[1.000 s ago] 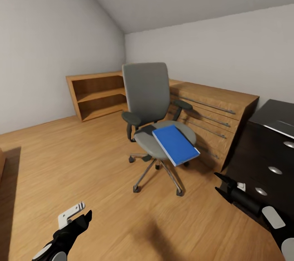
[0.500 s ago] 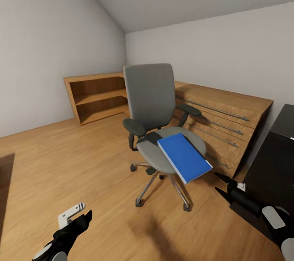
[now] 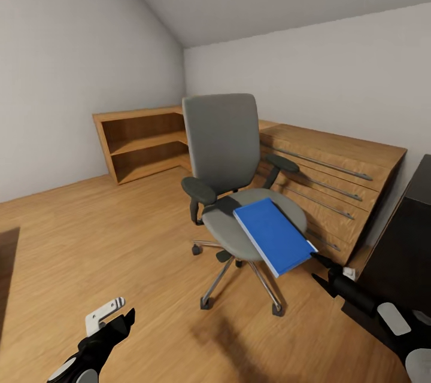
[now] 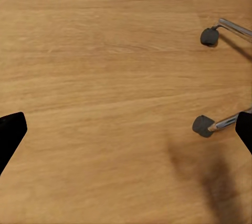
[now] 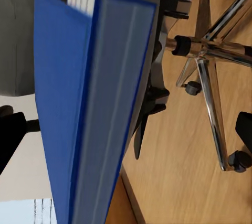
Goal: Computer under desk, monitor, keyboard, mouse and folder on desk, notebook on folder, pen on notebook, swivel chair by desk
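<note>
In the head view, the swivel chair [image 3: 230, 179] stood at frame centre on the wooden floor [image 3: 108, 239], with the blue folder [image 3: 274, 236] lying flat on its seat and overhanging the seat's front-right edge. The right gripper [image 3: 320, 269] sat at lower right, its two fingers parted and empty, the tips just beside the folder's near corner but not touching. The left gripper [image 3: 120, 317] hung at lower left over bare floor, well apart from the chair; whether its fingers were parted could not be told there.

The right wrist view added the folder's [image 5: 89, 103] closed page edge seen end-on, and the chrome star base [image 5: 210, 61] with castors beneath the seat. The left wrist view showed two castors [image 4: 203, 125] and both dark fingertips [image 4: 10, 132] at opposite frame edges, spread wide with nothing between.

Behind the chair ran a wooden drawer unit [image 3: 329, 173] and an open shelf unit [image 3: 140, 140]; a dark cabinet [image 3: 407, 245] stood at right. Open floor extended across the left half of the head view.
</note>
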You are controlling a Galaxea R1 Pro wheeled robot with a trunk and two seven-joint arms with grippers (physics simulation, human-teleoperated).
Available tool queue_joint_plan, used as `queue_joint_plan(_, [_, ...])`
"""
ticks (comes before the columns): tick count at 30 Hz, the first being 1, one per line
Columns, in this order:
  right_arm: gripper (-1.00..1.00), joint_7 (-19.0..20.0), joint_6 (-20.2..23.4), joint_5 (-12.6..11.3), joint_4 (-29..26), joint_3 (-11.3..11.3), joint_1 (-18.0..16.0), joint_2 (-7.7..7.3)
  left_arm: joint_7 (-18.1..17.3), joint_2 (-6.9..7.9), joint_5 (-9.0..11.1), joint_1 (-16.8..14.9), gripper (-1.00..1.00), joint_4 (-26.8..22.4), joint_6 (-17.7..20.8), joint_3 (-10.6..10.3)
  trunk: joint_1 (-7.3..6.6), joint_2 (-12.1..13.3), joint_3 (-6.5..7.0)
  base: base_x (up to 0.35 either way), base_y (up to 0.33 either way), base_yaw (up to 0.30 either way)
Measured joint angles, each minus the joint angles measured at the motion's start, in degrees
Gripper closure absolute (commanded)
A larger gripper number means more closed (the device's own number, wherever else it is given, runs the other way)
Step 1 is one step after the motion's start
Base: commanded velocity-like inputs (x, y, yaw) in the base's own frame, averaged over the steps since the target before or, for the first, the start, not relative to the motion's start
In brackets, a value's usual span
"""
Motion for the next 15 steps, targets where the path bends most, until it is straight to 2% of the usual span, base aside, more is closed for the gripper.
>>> queue_joint_plan(7, [-1.0,0.0,-0.19,0.03,0.01,0.06,0.0,0.66,0.0,0.0,0.0,0.0,-1.0,-0.01,-0.05,0.01,-0.01,0.0,0.0,0.117,0.112,0.0])
queue_joint_plan(15, [-1.0,0.0,-0.21,0.05,0.0,0.05,0.0,0.79,0.02,0.0,0.0,0.0,-1.0,0.0,-0.01,0.0,0.0,0.0,0.0,0.022,0.019,0.0])
